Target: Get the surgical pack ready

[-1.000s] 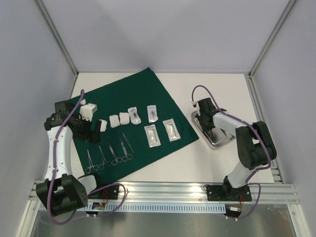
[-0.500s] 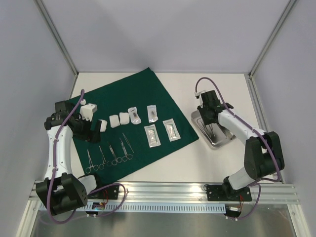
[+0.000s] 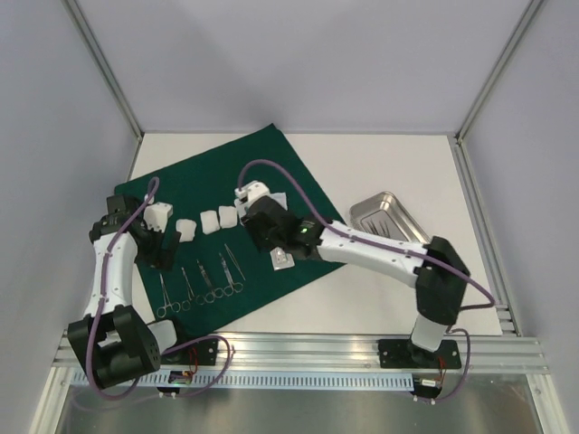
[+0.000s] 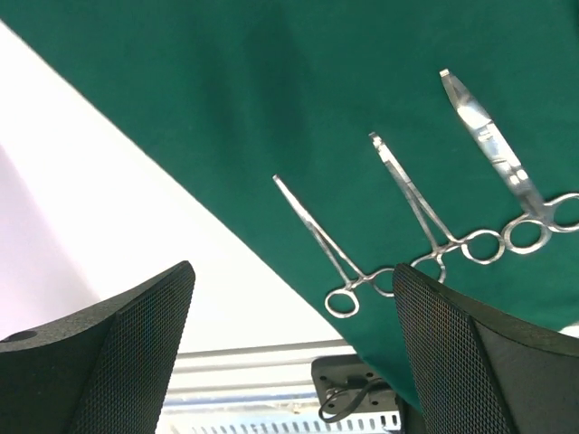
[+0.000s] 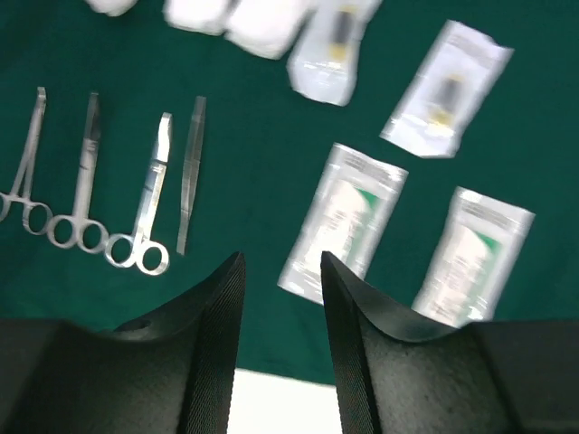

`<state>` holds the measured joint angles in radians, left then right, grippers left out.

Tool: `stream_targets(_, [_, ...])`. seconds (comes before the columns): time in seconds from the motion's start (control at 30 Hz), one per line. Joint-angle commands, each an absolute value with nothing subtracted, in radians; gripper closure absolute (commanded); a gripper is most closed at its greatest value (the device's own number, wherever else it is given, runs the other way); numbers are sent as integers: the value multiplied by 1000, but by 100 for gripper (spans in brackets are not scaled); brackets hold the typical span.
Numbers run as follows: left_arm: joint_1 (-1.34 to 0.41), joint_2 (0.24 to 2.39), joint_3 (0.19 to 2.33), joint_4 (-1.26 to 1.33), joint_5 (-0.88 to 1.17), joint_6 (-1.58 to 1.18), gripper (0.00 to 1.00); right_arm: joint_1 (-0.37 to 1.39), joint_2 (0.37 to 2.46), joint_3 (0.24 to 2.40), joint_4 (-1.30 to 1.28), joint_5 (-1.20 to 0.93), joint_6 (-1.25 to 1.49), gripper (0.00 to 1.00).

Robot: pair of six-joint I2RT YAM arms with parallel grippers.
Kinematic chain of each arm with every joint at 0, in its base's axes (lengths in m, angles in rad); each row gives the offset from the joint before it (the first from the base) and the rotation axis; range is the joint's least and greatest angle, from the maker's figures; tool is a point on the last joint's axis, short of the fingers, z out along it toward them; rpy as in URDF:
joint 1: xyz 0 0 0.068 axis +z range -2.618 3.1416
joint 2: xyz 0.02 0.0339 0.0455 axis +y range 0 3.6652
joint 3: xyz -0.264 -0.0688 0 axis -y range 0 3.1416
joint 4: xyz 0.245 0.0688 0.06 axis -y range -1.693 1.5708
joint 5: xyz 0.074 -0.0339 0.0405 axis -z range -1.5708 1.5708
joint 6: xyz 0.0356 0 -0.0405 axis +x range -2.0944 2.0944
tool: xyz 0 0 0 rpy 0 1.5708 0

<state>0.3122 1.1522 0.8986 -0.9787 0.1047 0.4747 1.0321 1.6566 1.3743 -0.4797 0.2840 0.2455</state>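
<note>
Lying flat on the tabletop [image 3: 407, 163], the green cloth [image 3: 226, 176] is spread out so each piece can sit in plain sight, I think. The metal tools [image 5: 90, 181] make one neat row, the white pads [image 3: 208, 223] another, and the clear packets [image 5: 344, 221] lie side by side, easy to pick up one by one. The steel tray [image 3: 389, 217] sits off the cloth, well away to the right of both claws. The right claw [image 5: 282, 271] hangs over the cloth, a little apart, holding nothing. One packet lies just past its tips, and the tools are to its left. The left claw [image 4: 291, 271] is wide apart and empty above the cloth's edge, with a tool's ring handle showing between its tips.
</note>
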Motion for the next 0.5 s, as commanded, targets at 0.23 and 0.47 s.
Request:
stream_targets(0.23, [465,1103,830,-919,52,554,0,1152,2120,1787,-543,244,296,57])
stream_targets(0.47, [465,1089,807,-908,61,568,0,1154,2250,1861,-558,216,318,56])
